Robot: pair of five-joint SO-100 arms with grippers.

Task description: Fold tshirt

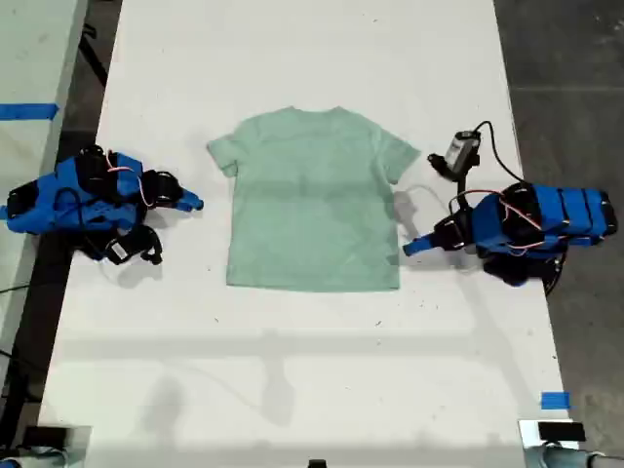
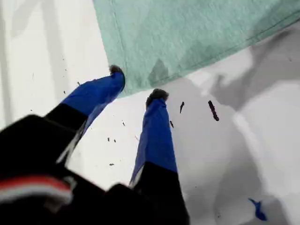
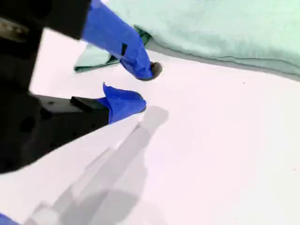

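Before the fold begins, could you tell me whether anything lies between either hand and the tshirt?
Nothing visible does. My first hand is open at a hem corner of the tshirt on the exterior view's right. My second hand is open near its sleeve on that view's left, with only bare table between.

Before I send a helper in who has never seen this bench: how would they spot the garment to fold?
On the white table, look midway between the two blue arms. There lies the small pale mint-green short-sleeved cloth t-shirt, spread flat with its neck toward the exterior view's top. It is the only cloth and the only green thing there.
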